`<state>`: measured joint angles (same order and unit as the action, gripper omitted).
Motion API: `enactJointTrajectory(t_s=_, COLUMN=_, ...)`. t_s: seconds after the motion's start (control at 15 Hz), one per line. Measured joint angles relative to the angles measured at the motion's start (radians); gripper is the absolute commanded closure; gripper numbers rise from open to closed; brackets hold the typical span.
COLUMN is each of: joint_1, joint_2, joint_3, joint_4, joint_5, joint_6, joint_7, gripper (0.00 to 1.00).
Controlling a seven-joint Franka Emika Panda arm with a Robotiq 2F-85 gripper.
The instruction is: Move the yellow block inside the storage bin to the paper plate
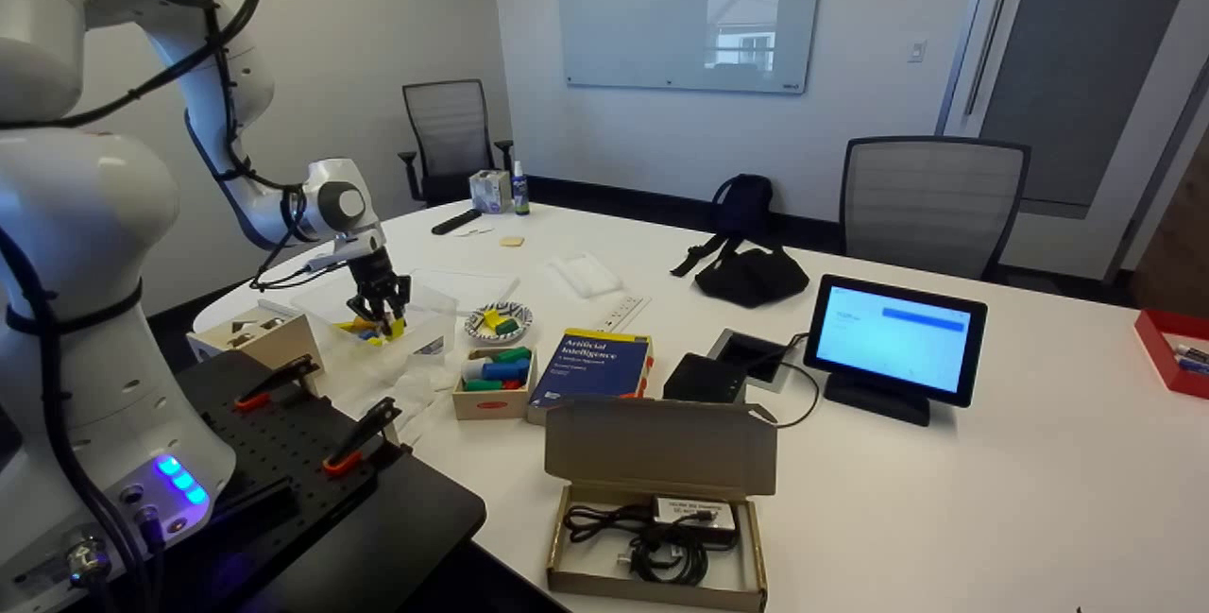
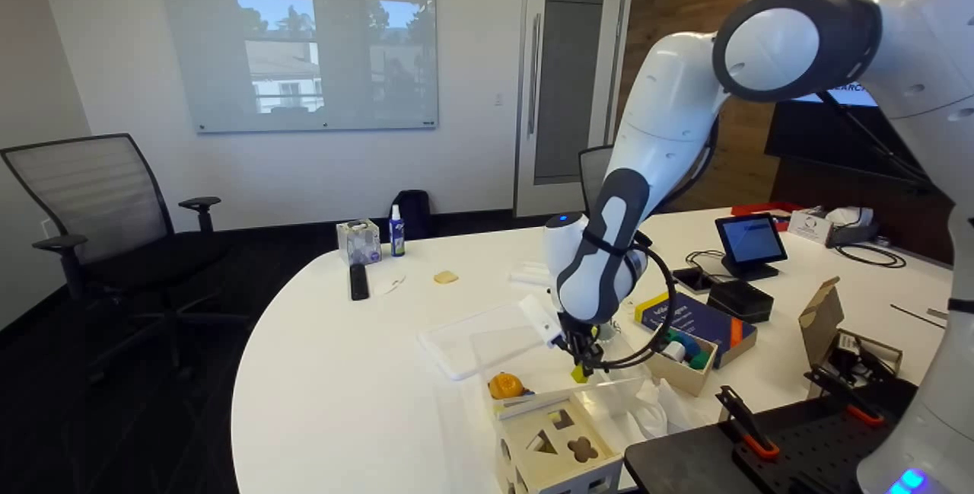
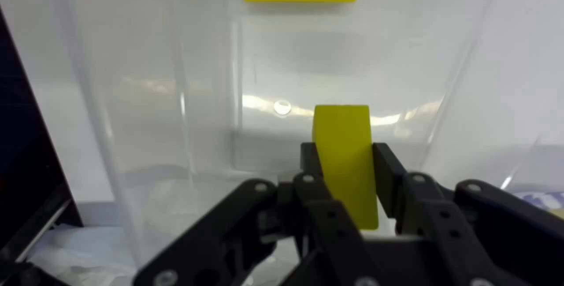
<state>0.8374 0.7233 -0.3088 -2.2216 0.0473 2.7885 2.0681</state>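
In the claw [image 3: 345, 156], yellow block [image 3: 346, 171].

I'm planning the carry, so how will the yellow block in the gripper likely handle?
The yellow block is probably stiff: its edges look straight between the fingers. Flat faces suggest it's unlikely to roll; its smooth-looking surface might slip.

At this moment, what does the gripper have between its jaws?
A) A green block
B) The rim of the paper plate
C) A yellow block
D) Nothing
C: in the wrist view, the yellow block is held by the gripper, whose jaws rest against two opposite sides.
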Motion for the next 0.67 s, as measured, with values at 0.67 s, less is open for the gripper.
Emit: enactJointTrajectory(t_s=0.67, joint_1=-0.050, joint_2=-0.233, joint_3=-0.149, joint_4=-0.010, joint_5=-0.311, joint_6=0.000, joint_7=0.089, gripper=0.92)
